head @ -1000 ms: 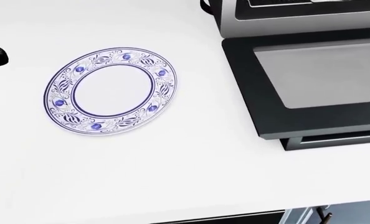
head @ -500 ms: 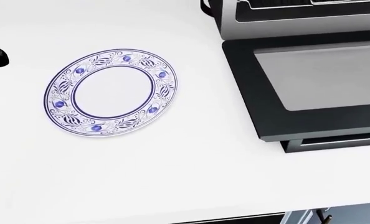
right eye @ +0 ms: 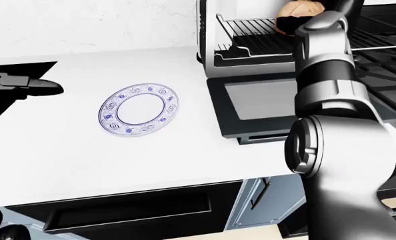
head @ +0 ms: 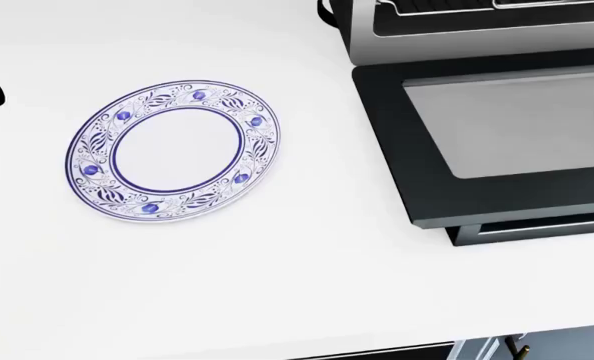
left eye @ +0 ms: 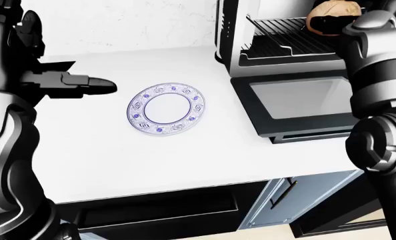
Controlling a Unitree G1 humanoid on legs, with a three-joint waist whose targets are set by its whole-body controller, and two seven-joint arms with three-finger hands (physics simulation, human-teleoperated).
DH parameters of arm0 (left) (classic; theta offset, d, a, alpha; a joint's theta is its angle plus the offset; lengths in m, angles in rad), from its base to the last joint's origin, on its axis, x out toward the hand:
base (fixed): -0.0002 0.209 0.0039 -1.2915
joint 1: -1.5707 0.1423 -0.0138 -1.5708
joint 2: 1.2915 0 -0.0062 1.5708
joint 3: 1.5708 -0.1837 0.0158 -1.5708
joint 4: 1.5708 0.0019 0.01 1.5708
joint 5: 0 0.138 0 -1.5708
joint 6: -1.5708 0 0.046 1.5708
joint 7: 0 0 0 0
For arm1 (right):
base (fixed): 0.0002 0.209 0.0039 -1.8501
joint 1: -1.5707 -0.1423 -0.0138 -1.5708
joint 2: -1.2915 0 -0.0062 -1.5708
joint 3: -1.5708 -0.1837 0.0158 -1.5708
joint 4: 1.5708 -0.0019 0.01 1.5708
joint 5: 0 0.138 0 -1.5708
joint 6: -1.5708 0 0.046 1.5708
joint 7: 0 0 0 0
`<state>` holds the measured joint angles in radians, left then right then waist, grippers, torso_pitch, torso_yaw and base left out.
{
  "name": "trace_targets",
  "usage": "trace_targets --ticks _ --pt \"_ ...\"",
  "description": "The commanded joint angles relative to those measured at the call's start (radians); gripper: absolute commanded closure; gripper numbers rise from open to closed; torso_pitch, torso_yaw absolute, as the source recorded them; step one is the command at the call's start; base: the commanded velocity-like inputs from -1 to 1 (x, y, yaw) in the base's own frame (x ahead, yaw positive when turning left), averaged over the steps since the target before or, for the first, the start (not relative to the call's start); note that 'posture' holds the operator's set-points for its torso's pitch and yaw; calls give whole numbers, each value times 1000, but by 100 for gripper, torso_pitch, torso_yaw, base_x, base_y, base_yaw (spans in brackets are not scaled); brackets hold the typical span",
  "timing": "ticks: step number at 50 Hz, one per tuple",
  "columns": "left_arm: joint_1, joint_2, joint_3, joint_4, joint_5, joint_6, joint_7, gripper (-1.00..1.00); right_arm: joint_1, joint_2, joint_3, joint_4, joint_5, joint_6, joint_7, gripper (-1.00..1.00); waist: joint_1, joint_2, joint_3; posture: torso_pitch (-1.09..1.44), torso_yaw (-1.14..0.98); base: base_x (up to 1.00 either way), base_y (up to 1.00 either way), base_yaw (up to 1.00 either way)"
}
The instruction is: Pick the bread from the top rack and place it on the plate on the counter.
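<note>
Bread (left eye: 333, 16) on the top rack (left eye: 285, 30) of the open toaster oven (left eye: 298, 75), right hand at it.

Your right hand's fingers are hidden behind the forearm; I cannot tell whether they have closed on the rounded, brown-crusted loaf. Confirm a firm hold before lifting, then clear the wire rack and the dropped glass door. The round blue-patterned plate (head: 173, 150) lies bare mid-worktop, well apart. Your left hand (left eye: 84, 84) hovers near the worktop's left edge, fingers extended together.

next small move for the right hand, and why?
Probably close the fingers on the bread before lifting. The right arm reaches up to the rack where the bread sits, but the grip itself is hidden. The plate is bare, and the oven door hangs open.
</note>
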<state>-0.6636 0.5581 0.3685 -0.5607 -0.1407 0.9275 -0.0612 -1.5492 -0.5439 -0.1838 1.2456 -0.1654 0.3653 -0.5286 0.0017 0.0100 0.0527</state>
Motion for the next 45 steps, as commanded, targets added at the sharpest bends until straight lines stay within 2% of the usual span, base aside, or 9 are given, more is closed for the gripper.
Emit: trace_targets --ticks 1,6,7,9,30,45 --pt "-29 16 12 -20 2 -26 6 -100 -41 -7 4 -35 -6 -19 3 36 1 0 -28 0 0 0 0 0" --pt "-37 20 8 -12 1 -27 8 -100 -50 -14 3 -39 -7 -25 1 61 1 0 -27 0 0 0 0 0" --pt "-39 20 7 -12 0 -26 8 -100 -52 -15 4 -40 -8 -22 2 79 1 0 -27 0 0 0 0 0" --pt "-43 21 4 -10 -1 -24 9 -100 -58 -20 8 -45 -13 -20 4 100 1 0 -26 0 0 0 0 0" --pt "-63 16 -9 3 3 -27 10 -100 -81 -40 24 -135 -43 45 86 100 0 1 -21 0 0 0 0 0" --pt "-56 2 -16 2 6 -31 15 -100 -83 -6 38 -460 -62 262 236 100 1 3 -15 0 0 0 0 0"
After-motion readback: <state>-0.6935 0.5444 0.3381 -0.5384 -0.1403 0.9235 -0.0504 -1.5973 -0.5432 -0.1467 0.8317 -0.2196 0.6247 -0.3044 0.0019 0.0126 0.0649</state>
